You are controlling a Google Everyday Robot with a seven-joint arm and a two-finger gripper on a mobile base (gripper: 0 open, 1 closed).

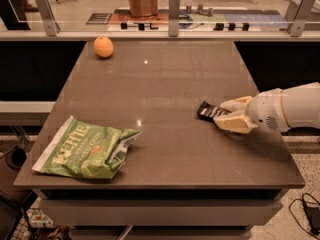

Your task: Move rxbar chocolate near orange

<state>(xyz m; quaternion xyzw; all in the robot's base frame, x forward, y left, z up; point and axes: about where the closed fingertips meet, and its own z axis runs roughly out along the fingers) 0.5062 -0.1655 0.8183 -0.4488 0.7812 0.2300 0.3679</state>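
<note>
The rxbar chocolate point(209, 111), a small black bar with white lettering, lies at the right side of the brown table point(165, 84). My gripper point(231, 114) reaches in from the right on a white arm, and its two cream fingers point(235, 124) are closed on the bar's right end. The left end of the bar sticks out toward the table's middle. The orange point(103, 47) sits at the far left corner of the table, well away from the gripper.
A large green chip bag point(85, 149) lies at the front left of the table. A glass barrier with metal posts point(173, 6) runs along the far edge. The table's right edge is just under my arm.
</note>
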